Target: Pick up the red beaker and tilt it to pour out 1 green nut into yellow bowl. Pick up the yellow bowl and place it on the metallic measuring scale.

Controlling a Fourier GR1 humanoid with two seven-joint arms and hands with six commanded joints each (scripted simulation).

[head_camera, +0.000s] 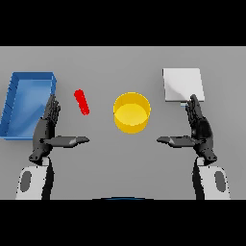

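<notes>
Grey table (123, 62) across the whole frame. At frame centre, a round yellow bowl (131, 112) with a low wall, upright, its inside showing only yellow. Left of centre, a small red cylindrical beaker (81, 102), standing upright on the table but looking slanted in the frame, upper end toward the upper left, lower end toward the bowl; apart from the bowl, with bare table between. At the far left, a blue rectangular open bin (27, 104), slightly skewed, reaching from the upper left down toward mid-height. In the upper right, a flat square metallic measuring scale (183, 84), pale grey, well apart from the bowl. In the lower left, the dark left hand (45, 130), fingers straight and pointing up the frame, thumb stretched out sideways toward centre, holding nothing; fingertips just beside the bin's right wall, near the beaker but not touching it. In the lower right, the dark right hand (200, 129), mirrored: fingers straight and raised, thumb out toward centre, holding nothing; fingertips at the scale's lower edge, contact not clear. Bowl midway between the two hands, clear of both. No green nut discernible.
</notes>
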